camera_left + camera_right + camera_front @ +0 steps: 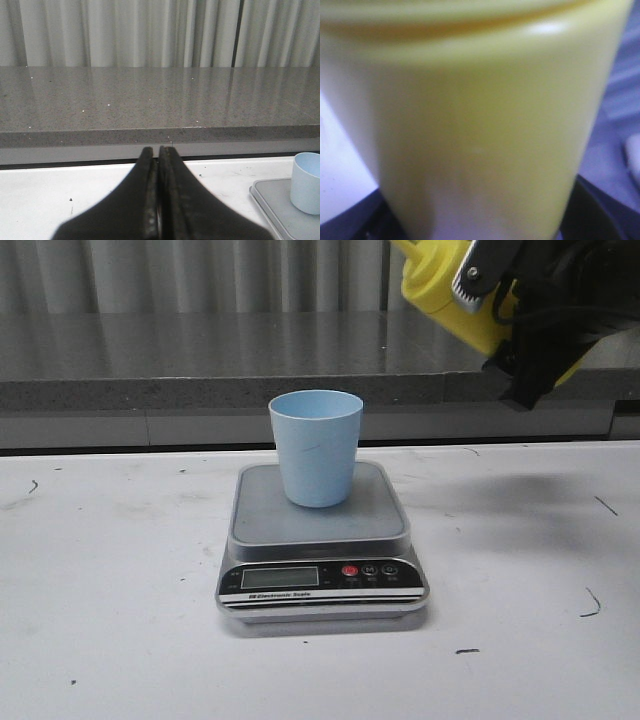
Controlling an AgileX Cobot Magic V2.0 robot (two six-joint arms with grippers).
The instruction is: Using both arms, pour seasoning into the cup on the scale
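Note:
The light blue cup (316, 446) stands upright on the steel platform of the silver-grey scale (322, 540) at the table's middle. My right gripper (520, 320) is shut on the yellow seasoning bottle (450, 290) and holds it tilted, high at the upper right, above and right of the cup. The bottle's nozzle is cut off by the top edge. The bottle body (480, 130) fills the right wrist view. My left gripper (159, 155) is shut and empty, high over the table left of the scale; the cup (306, 182) and scale corner (272, 205) show in its view.
A grey stone ledge (200, 365) with curtains behind runs along the table's far edge. The white tabletop (110, 570) carries a few small dark marks. The scale's display reads blank.

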